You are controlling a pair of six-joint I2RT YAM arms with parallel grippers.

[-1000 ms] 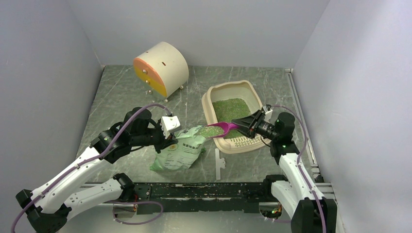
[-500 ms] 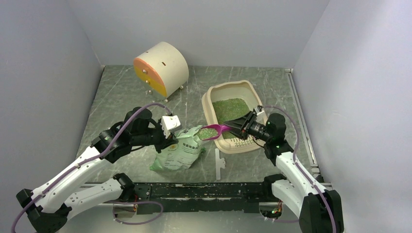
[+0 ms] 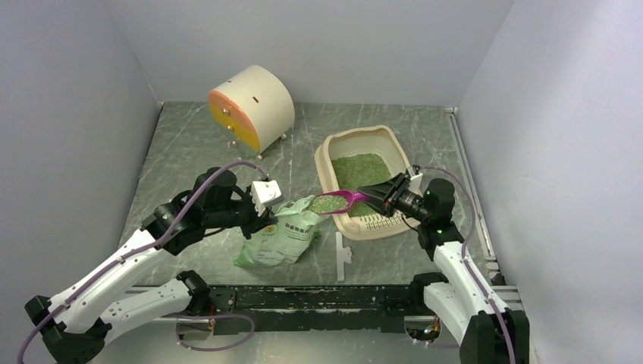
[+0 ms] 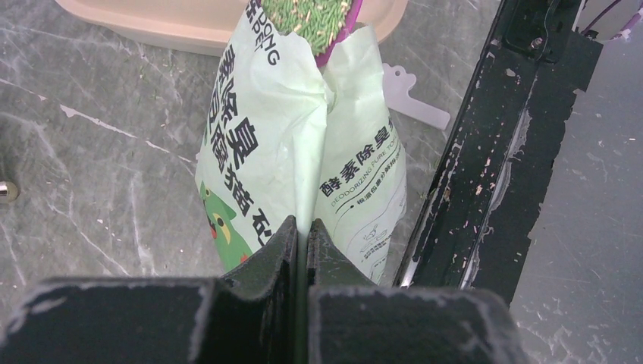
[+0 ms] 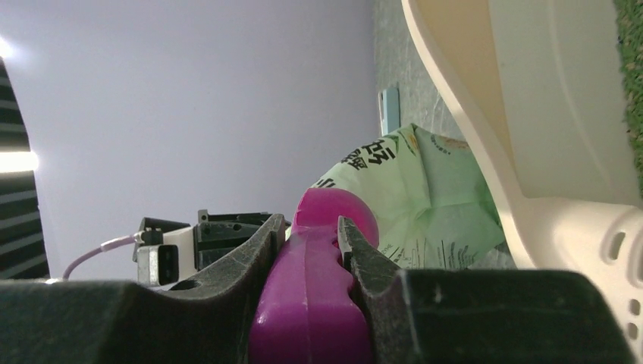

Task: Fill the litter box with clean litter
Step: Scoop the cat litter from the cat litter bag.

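With the left gripper [image 3: 267,199] pinched shut on the bag [image 3: 282,231] at lower centre and the right gripper [image 3: 381,199] clamped on the magenta scoop [image 3: 350,199], heaped with clean litter [image 3: 327,203] just left of the litter box [image 3: 327,155] right of centre, an early tilt would scatter granules across the worktop [image 3: 197,144].

Right wrist view: scoop [image 5: 311,288] bowl hidden behind its handle. Left wrist view: top edge cuts off litter box [image 4: 152,19] and scoop.
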